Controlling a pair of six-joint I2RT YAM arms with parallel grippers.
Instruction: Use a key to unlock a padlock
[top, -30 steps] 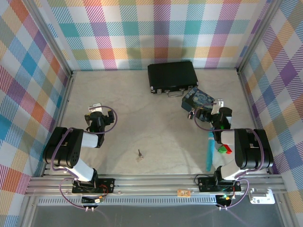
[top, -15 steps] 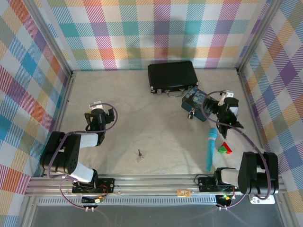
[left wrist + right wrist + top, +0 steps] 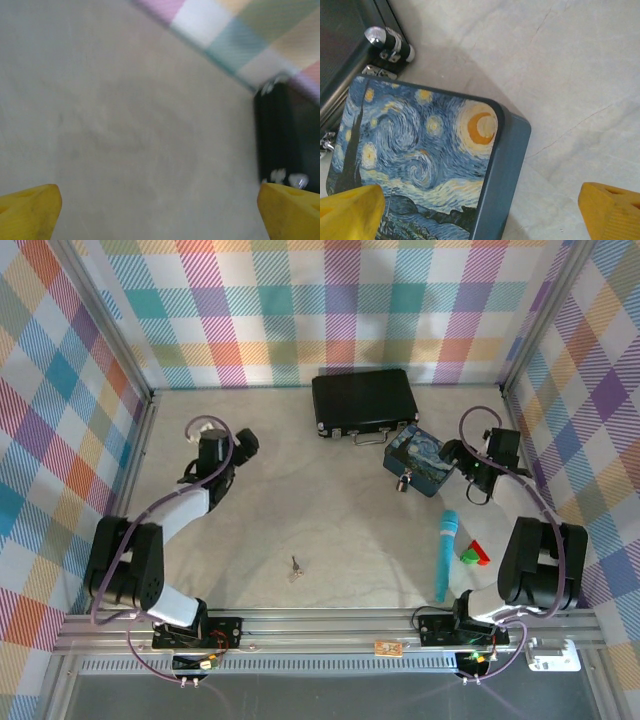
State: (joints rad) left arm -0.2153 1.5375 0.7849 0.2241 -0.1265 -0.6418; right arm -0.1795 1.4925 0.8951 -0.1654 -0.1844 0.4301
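Note:
The padlock (image 3: 403,483), tiny and dark, lies against the near left corner of the blue starry-night tin (image 3: 420,461). The small silvery key (image 3: 295,566) rests on the table near the front middle, far from both grippers. My left gripper (image 3: 243,443) is stretched toward the back left and hangs open over bare table (image 3: 160,222). Open as well, my right gripper (image 3: 452,452) hovers at the tin's right side. In the right wrist view its yellow fingertips (image 3: 612,212) straddle the tin's (image 3: 420,150) corner with nothing gripped.
A black briefcase (image 3: 363,400) with silver latches lies at the back, touching the tin; it also appears in the wrist views (image 3: 290,135) (image 3: 345,40). A turquoise stick (image 3: 445,555) and a red-green block (image 3: 474,556) lie at the front right. Plaid walls enclose the table.
The left arm has stretched out toward the back, its gripper swinging right. The right arm has unfolded and reached back, bringing its gripper beside the tin. Both stayed open.

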